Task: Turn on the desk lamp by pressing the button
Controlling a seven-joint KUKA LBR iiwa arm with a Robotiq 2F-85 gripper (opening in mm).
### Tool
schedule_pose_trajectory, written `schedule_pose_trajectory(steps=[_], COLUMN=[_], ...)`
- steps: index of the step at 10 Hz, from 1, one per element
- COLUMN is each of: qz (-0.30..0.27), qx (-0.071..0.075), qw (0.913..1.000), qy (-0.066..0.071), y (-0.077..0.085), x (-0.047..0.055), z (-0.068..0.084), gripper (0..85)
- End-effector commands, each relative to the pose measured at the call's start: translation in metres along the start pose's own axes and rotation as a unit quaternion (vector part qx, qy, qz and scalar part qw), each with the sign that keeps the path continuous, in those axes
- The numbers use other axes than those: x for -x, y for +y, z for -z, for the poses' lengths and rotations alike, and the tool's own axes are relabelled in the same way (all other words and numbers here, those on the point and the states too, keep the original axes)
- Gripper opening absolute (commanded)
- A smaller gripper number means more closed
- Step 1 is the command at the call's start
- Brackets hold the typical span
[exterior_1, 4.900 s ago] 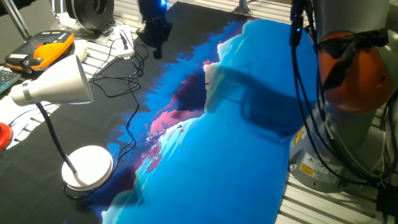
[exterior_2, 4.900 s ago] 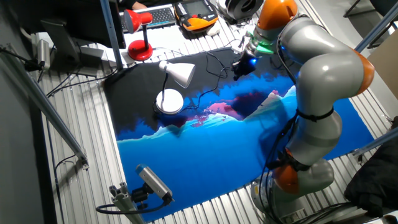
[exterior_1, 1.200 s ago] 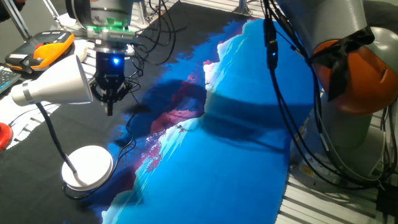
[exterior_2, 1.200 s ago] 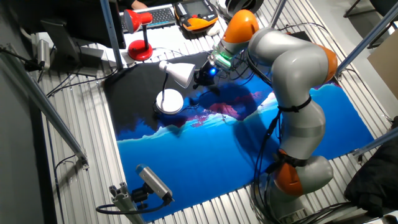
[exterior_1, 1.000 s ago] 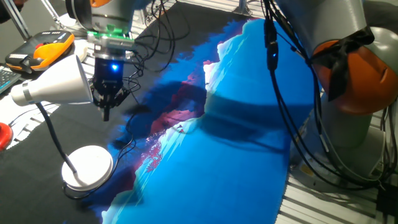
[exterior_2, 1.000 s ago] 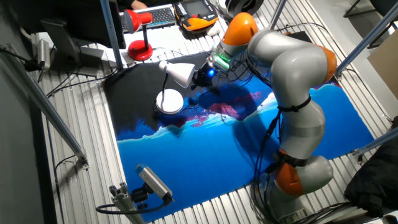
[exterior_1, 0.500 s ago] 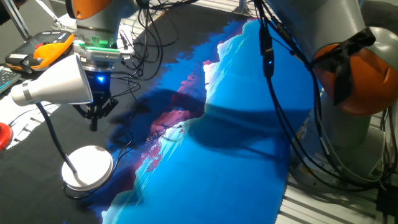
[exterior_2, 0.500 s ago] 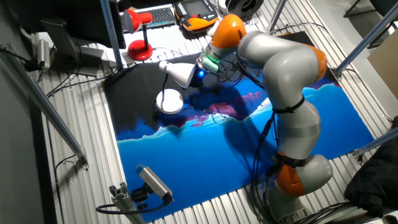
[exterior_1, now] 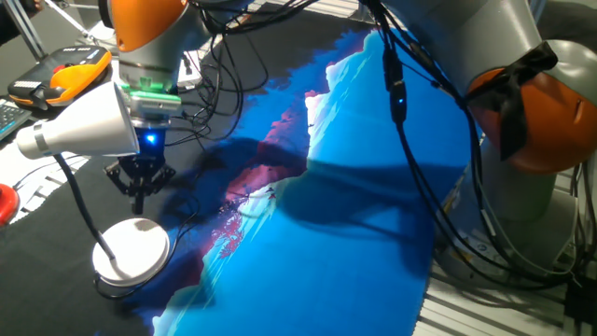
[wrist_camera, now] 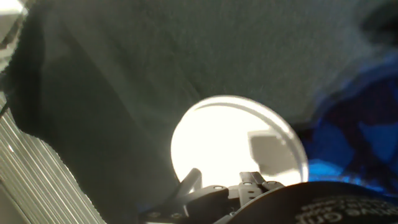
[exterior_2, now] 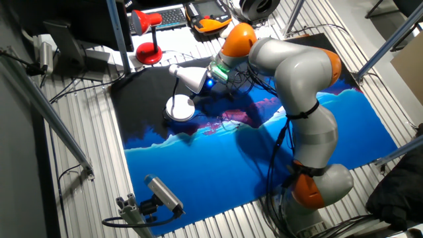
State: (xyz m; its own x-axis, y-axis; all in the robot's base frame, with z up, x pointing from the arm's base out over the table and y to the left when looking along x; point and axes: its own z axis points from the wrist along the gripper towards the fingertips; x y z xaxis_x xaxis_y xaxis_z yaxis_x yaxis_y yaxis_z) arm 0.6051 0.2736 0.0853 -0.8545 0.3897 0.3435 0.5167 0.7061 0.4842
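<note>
The desk lamp has a white cone shade (exterior_1: 82, 131) (exterior_2: 192, 79), a thin dark neck (exterior_1: 82, 207) and a flat round white base (exterior_1: 131, 250) (exterior_2: 180, 108) (wrist_camera: 239, 146) on black cloth. A greyish square patch (wrist_camera: 266, 152) on the disc looks like my gripper's shadow. My gripper (exterior_1: 140, 201) (exterior_2: 199, 96) points down at a slant, just right of the shade and a little above the far edge of the base. Its fingers meet in a single tip, shut and holding nothing. In the hand view only dark hand parts show at the bottom edge.
Loose black cables (exterior_1: 201, 121) run over the cloth behind the gripper. A blue printed cloth (exterior_1: 354, 233) covers the table's right side. An orange pendant (exterior_1: 70, 75), a red lamp (exterior_2: 147, 41) and a keyboard (exterior_2: 162, 16) lie at the back. A camera (exterior_2: 162, 192) stands at the front.
The gripper has travelled left and down from the far side of the table, past the lamp shade, to hang just above the lamp's base. The lamp has not moved.
</note>
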Motion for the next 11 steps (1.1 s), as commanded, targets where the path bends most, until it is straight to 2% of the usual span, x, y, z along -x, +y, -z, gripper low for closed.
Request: schedule_pose_trajectory(steps=[1,2,5,6,9,11], qz=[0.000,0.000,0.008,0.010,0.015,0.021], qx=[0.000,0.002,-0.011,-0.011,-0.020,-0.026], qw=[1.0000,1.0000,0.9999,0.9998,0.9996,0.9993], qy=[-0.001,-0.003,-0.011,-0.014,-0.016,-0.018], y=[0.000,0.000,-0.001,-0.002,-0.003,-0.006], x=[-0.002,-0.004,-0.009,-0.010,-0.009,-0.005], z=[-0.003,-0.005,-0.017,-0.022,-0.023,-0.024], gripper=[0.0,0.0,0.0,0.0,0.0,0.0])
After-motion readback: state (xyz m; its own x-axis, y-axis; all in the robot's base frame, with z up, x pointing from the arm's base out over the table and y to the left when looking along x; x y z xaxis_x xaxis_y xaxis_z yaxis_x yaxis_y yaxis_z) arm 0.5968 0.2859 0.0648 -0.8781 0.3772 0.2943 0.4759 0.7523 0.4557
